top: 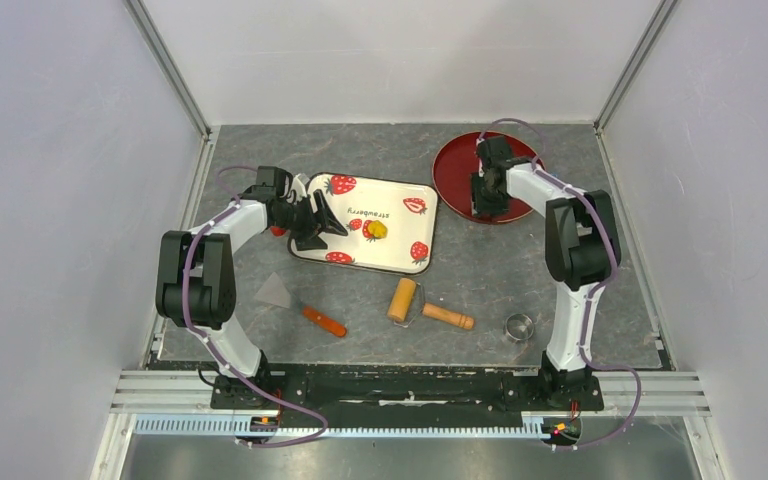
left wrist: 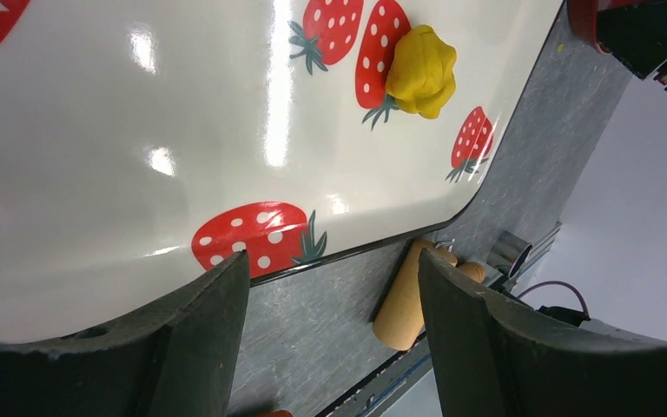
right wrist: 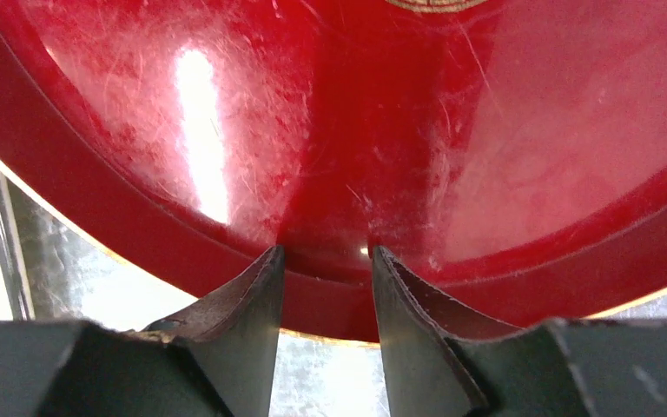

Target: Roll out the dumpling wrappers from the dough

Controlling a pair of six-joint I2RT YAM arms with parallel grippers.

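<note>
A grey stone-patterned worktop (top: 480,280) carries everything, with the two arms bolted at its near edge. The left arm (top: 200,270) reaches in towards the left edge of a white rectangular tray (top: 400,195) printed with red strawberries, which lies a little left of the worktop's middle. The left fingers (left wrist: 200,347) are spread wide with nothing between them, hanging over the tray's near-left corner and the bare worktop just beside it. The right arm (top: 580,240) stretches to the far right part of the worktop, where a round dark-red plate (top: 455,165) sits just right of the tray's far-right corner. The right fingers (right wrist: 243,330) point down at the plate's near inner wall, parted by a narrow gap and gripping nothing; whether their tips touch the plate cannot be told. A tan wooden roller (top: 403,300) with a wooden handle lies near the worktop's near edge, below the tray's near-right corner. Left of it lies a scraper (top: 278,291) with a flat metal blade and an orange handle, pointing away from the left arm's base. A small metal ring cutter (top: 518,326) stands near the right arm's base, well apart from the roller. The dough (left wrist: 421,71), a bright-yellow crumpled lump, rests on the tray around its middle, touching one strawberry print, well ahead of the left fingers.
</note>
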